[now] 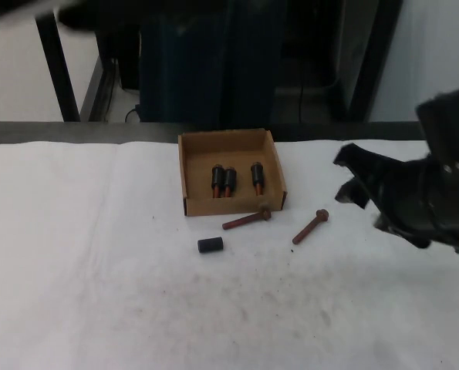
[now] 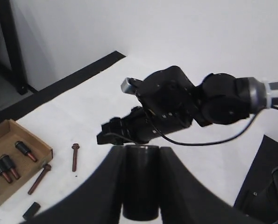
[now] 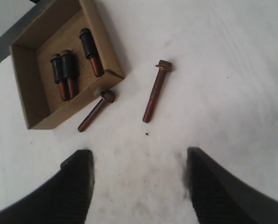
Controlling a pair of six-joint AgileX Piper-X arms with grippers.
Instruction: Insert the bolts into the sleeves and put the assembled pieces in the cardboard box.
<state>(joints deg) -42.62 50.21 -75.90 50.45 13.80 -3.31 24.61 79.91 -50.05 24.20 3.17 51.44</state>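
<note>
1. The left hand [image 2: 139,153] is clamped shut on a black sleeve [image 2: 139,186]. The sleeve sits snug between the two fingers, and the whole thing is up in the air above the table [image 2: 129,79].
2. The right hand [image 3: 139,156] is spread wide open with nothing in it. It hangs over the white table just to the right of the loose bolts. From the high view it's off to the right of the cardboard box [image 1: 189,173].
3. The cardboard box sits at the far middle of the table and has the assembled pieces [image 1: 229,182] in it, three of them. Two lie side by side pretty much touching, and the third is on its own nearer the right wall.
4. The first bolt [image 1: 246,220] lies on the table with its head right by the box's front right corner.
5. The second bolt [image 1: 310,226] lies further right, apart from the first bolt and the box.
6. A spare sleeve [image 1: 210,245] lies on its side in front of the box, near the first bolt's tip but not touching it.
</note>
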